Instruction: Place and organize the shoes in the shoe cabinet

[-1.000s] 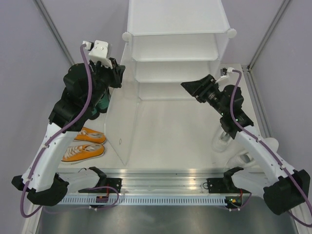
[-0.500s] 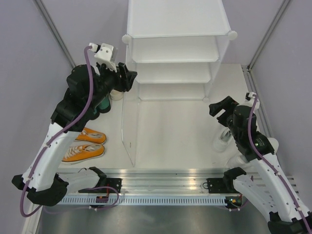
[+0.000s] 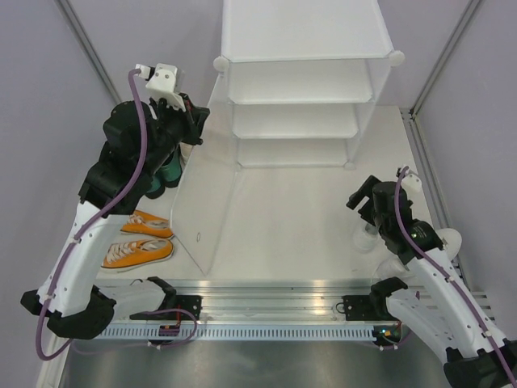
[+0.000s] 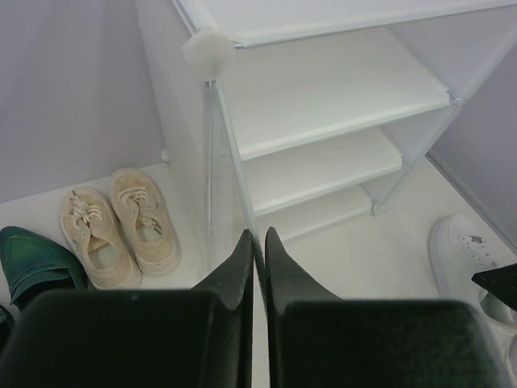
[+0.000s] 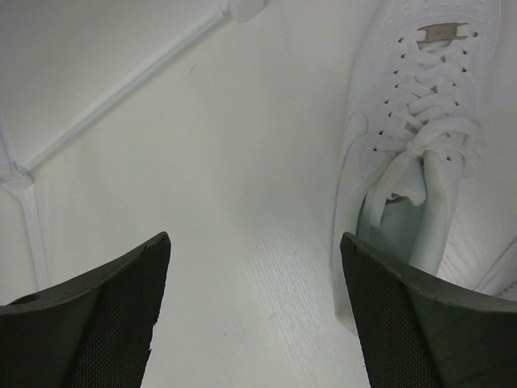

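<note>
The white shoe cabinet stands at the back, its tiers bare. My left gripper is shut on the thin front edge of the cabinet's translucent left side panel. To the left of the cabinet lie cream sneakers, green heels and orange sneakers. My right gripper hangs open low over the floor, with nothing between its fingers. A white sneaker lies just to its right.
An aluminium rail with the arm bases runs along the near edge. Purple walls and slanted metal posts close in both sides. Another white sneaker lies half hidden under the right arm.
The left gripper opened, then shut on the panel edge, and the cabinet top shifted right. The right arm drew back from the cabinet down beside the white sneaker, jaws widening.
</note>
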`<state>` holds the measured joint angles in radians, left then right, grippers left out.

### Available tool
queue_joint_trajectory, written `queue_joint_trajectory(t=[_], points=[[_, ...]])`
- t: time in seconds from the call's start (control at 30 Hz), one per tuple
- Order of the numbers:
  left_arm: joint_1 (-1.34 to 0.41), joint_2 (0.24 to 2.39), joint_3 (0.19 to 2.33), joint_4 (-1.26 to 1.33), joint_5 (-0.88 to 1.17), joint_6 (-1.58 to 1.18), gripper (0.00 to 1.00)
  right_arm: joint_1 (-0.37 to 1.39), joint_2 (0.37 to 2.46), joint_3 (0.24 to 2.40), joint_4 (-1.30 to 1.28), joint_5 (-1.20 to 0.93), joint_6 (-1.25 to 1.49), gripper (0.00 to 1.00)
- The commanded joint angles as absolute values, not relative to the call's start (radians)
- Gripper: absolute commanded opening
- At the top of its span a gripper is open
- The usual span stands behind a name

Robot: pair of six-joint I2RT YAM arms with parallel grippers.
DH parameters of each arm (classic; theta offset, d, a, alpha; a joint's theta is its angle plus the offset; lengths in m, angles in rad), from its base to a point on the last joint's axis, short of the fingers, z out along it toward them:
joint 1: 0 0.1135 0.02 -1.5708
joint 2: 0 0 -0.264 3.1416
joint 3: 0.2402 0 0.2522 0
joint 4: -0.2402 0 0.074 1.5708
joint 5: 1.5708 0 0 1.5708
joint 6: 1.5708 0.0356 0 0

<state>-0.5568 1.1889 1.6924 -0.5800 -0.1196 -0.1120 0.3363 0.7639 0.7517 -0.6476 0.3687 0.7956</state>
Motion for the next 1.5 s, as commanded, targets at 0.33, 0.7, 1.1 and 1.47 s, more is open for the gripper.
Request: queue_joint_trajectory(t=[0.33, 0.7, 1.1, 1.47], points=[[-0.560, 1.244, 1.707, -0.715, -0.005, -0.130, 0.02, 0.336, 0.793, 0.617, -0.700, 0.468, 0.838, 0.87], [-0.534, 1.224, 1.698, -0.710, 0.057, -0.129, 0.02, 0.336, 0.977, 0.578, -0.459, 0.384, 0.740, 0.35], [-0.529, 1.193, 1.651, -0.684, 0.058, -0.123, 0.02, 0.376, 0.922, 0.764, -0.361, 0.092, 0.546, 0.01], [-0.522, 1.187, 1.635, -0.677, 0.077, -0.129, 0.02, 0.647, 1.196, 0.914, -0.088, 0.141, 0.376, 0.01]])
